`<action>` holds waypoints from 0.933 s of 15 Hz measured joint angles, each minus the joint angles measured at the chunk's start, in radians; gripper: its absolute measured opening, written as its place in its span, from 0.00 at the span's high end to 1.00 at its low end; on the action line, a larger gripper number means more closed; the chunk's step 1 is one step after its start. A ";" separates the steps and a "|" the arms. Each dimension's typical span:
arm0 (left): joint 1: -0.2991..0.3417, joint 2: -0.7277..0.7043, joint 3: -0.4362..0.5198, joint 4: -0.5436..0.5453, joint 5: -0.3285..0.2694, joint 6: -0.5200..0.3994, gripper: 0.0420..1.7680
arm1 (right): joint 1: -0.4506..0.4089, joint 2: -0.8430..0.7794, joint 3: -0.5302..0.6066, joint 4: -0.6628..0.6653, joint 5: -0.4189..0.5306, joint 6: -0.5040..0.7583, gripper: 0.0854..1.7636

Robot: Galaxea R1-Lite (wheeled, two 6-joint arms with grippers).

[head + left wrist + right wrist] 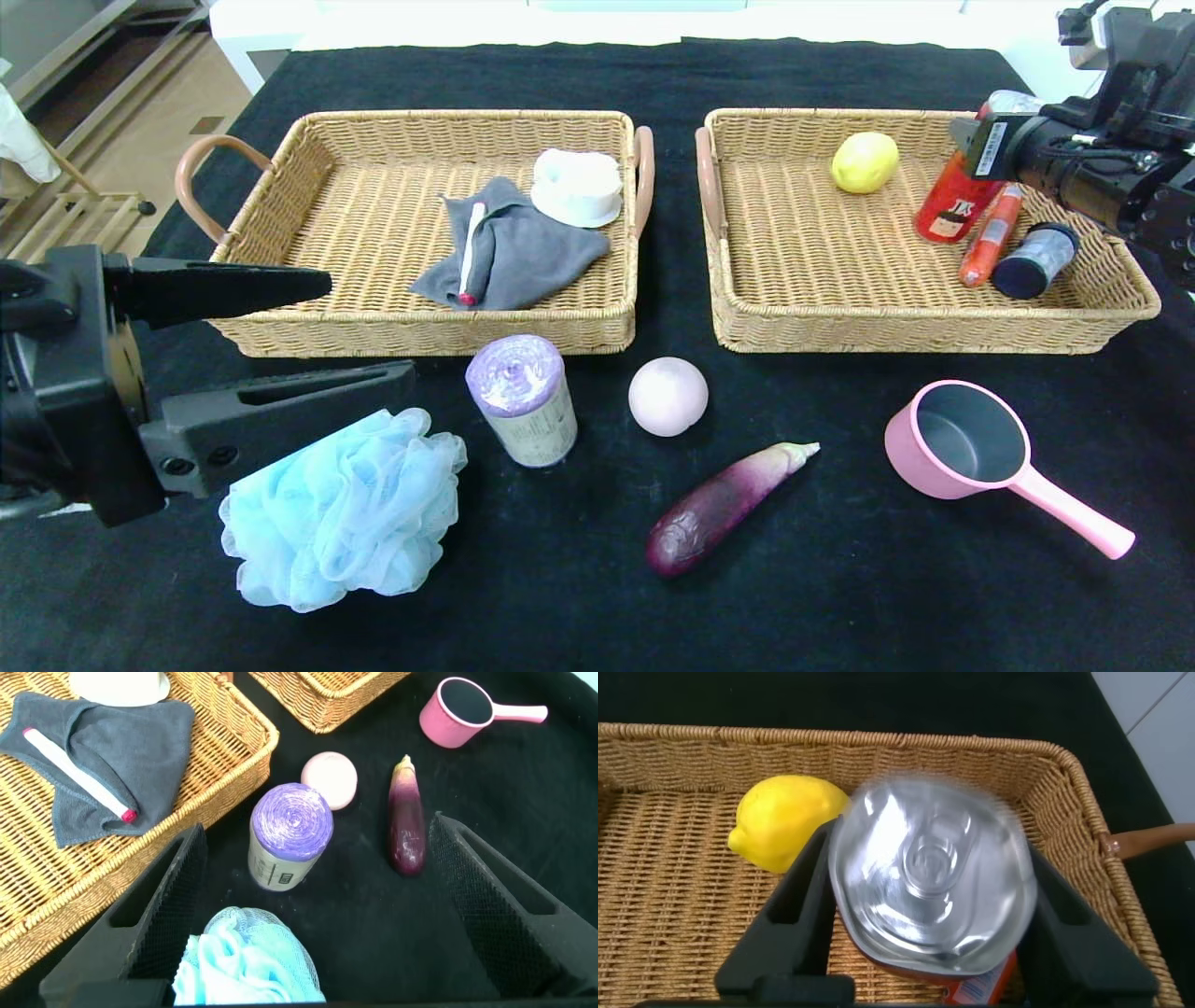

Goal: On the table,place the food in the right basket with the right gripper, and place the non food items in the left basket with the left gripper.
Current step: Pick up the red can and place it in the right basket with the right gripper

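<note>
The red soda can (952, 201) is held upright between the closed jaws of the right gripper (924, 924) over the far right part of the right basket (747, 299), its silver top filling the right wrist view; whether its base touches the wicker cannot be told. In the same basket a yellow lemon (864, 162) lies towards the back, and an orange tube (990, 237) and a dark-capped jar (1034, 260) lie just beside the can. The left gripper (359, 327) is poised above the near left of the bench (840, 597), its jaws wide open, with the light-blue bath pouf (341, 513) directly below them. The lilac bag roll (525, 399) stands upright just in front of the left basket (280, 187), with the pale pink ball (667, 396) beside it. The purple eggplant (719, 509) is seen nearer the front edge, and the pink saucepan (971, 446) lies in front of the right basket. A grey cloth (523, 252), a white pen (470, 252) and a white bowl (577, 187) are contained in the left basket.
</note>
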 joint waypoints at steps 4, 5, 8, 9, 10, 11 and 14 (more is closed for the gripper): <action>0.000 0.000 0.000 0.000 0.000 0.000 0.03 | 0.000 0.000 0.000 0.002 -0.001 0.000 0.23; 0.000 -0.001 0.000 0.000 0.000 0.000 0.03 | 0.000 0.000 0.000 0.003 -0.001 0.000 0.20; 0.000 -0.001 0.000 0.000 0.000 0.000 0.03 | 0.000 -0.001 0.001 0.006 -0.001 0.000 0.15; 0.000 -0.001 0.000 0.000 0.000 0.000 0.03 | 0.000 -0.003 0.003 0.012 -0.001 0.000 0.14; 0.000 -0.001 0.001 0.000 0.000 0.000 0.03 | 0.001 -0.009 0.004 0.026 -0.001 -0.001 0.12; 0.000 -0.001 0.001 0.000 0.000 0.000 0.03 | 0.002 -0.017 0.006 0.044 -0.001 -0.001 0.11; 0.000 -0.001 0.001 0.001 0.000 0.000 0.03 | 0.005 -0.051 0.018 0.069 0.000 -0.001 0.09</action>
